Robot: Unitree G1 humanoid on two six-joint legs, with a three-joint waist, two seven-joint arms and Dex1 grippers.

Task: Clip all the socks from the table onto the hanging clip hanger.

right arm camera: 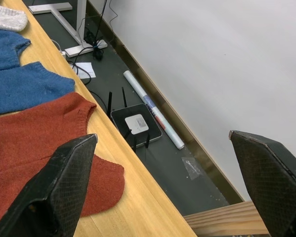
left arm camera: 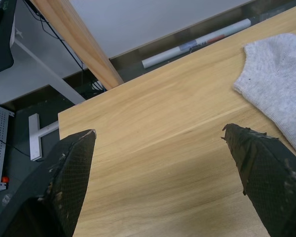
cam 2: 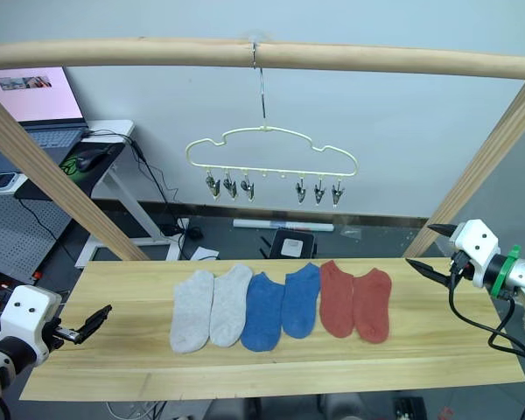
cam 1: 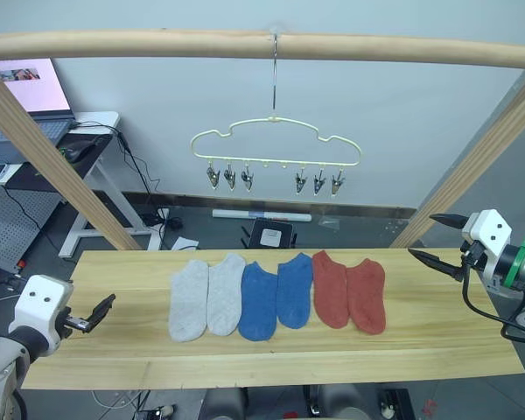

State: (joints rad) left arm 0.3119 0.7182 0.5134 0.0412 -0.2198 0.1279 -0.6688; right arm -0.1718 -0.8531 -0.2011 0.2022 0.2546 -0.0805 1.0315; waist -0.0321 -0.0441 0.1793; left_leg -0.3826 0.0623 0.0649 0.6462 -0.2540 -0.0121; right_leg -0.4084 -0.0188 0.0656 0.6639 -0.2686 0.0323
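Starting from nothing clipped, we see six socks (cam 1: 278, 296) lying in a row mid-bench (cam 1: 114, 367), directly below the empty clip hanger (cam 1: 276, 150). Our left gripper (cam 1: 98, 312) and right gripper (cam 1: 436, 239) flank the socks, fingers spread wide, holding nothing. Next we judge a sock must be pinched.

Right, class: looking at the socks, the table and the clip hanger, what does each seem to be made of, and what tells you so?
The socks: soft knit fabric, judging by their fuzzy matte surface and ribbed cuffs. The table: pale wood planks with a smooth finish; grain lines and plank seams show. The clip hanger: thin cream wire, probably coated metal, with small silvery clips that look metallic.
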